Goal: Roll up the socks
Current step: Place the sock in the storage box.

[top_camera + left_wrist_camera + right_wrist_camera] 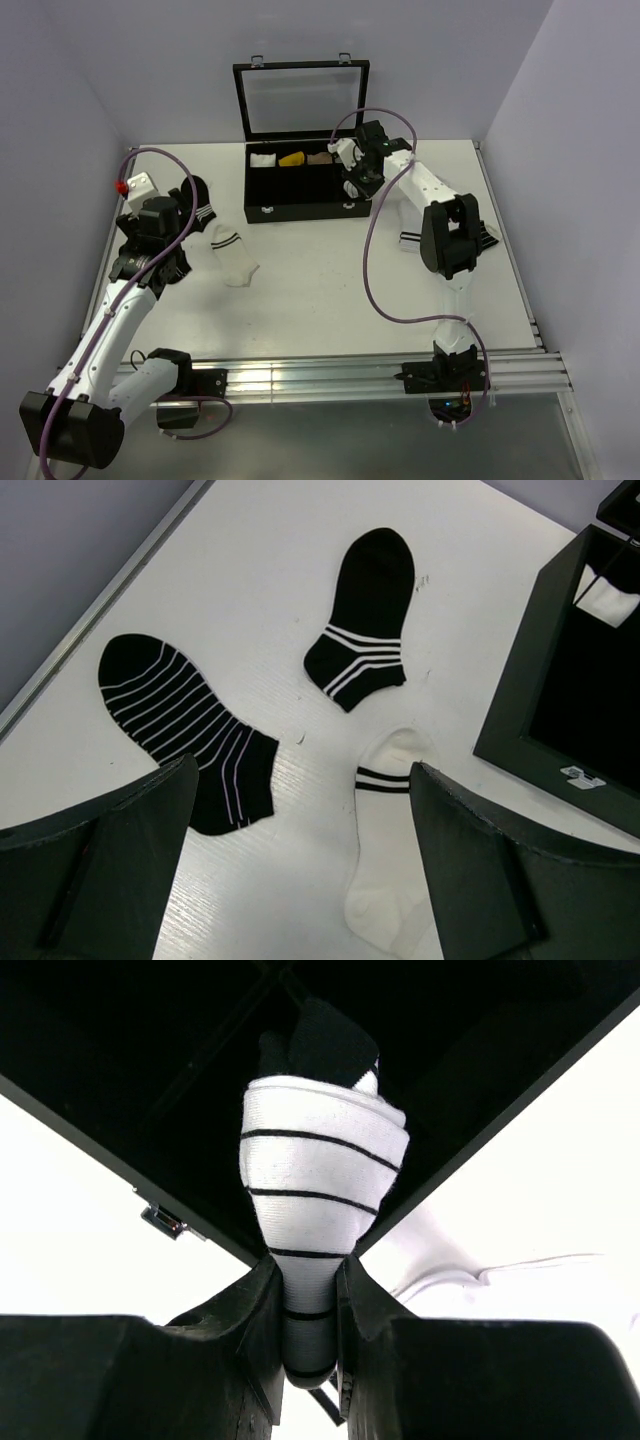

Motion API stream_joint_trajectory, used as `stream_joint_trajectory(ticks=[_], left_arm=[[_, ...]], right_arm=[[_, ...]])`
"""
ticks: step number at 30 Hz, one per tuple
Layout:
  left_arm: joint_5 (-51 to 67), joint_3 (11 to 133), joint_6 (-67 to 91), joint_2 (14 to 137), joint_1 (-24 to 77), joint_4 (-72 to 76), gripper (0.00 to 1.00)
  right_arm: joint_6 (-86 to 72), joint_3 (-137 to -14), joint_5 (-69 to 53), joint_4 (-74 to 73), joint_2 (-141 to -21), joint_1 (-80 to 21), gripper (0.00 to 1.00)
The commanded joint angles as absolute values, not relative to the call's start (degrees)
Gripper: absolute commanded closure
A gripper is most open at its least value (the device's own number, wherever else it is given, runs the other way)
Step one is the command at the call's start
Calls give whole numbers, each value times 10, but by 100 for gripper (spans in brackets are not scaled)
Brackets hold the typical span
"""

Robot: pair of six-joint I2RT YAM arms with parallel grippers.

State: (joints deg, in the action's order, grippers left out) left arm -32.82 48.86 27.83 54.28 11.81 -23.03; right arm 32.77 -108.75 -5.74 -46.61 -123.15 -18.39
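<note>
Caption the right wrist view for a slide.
Right hand pinches a rolled sock, white with thin black lines, at a corner of the black box.

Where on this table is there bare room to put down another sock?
Widest bare patch: the white tabletop in front of the black compartment box, between the white black-cuffed sock and the right arm. The back-right corner beside the box is bare too. Crowded around the left claw, where two black white-striped socks lie.
</note>
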Motion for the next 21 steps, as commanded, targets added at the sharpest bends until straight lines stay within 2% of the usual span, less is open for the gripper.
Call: stream_joint_trajectory(ticks=[1,16,21], left_arm=[[-331,487,266,546,114,-207,8],[-320,485,266,544,114,-207,8],[-316,486,265,543,114,-207,9]], right_arm=[[347,-1107,-36,-531,-1245,-186,100],[370,-1184,-18,-558,-1336,-216,100],[367,-1168,-42,-513,-1332,-217,100]])
